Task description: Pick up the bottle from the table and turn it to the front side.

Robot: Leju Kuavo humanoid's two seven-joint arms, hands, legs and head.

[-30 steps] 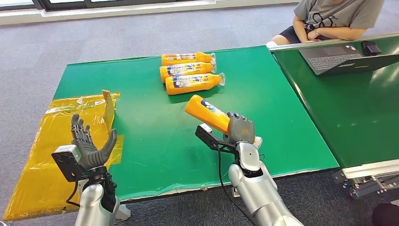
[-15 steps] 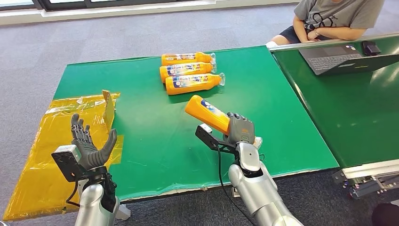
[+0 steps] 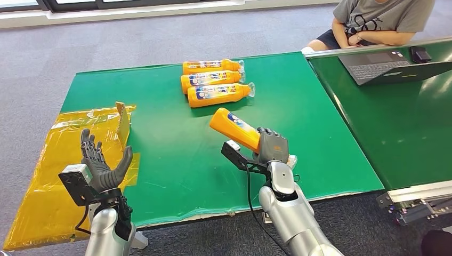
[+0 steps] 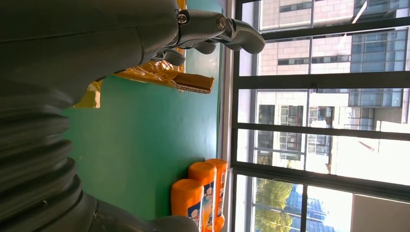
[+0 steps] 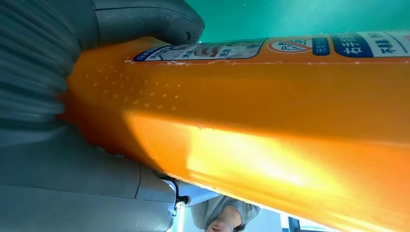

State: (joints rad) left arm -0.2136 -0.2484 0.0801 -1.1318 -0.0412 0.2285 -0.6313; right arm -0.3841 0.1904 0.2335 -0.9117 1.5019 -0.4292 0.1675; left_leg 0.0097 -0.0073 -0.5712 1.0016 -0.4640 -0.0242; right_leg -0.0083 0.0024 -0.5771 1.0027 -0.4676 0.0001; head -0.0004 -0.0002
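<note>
A glossy orange plastic bottle point(image 3: 235, 129) — flat-sided, blue-labelled — is grasped by the right hand point(image 3: 272, 146), tilted above the green table point(image 3: 170, 160). The left hand point(image 3: 101, 162) is held open, fingers spread. Nothing is changed from before.

The right hand point(image 5: 96, 121) grips the orange bottle point(image 5: 270, 111).

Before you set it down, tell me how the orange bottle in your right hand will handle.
The orange bottle looks like rigid plastic with flattish sides, so it probably won't roll far. Its glossy label could slip against the right hand's fingers. Held tilted near its cap end, it may pivot if the hold loosens.
</note>
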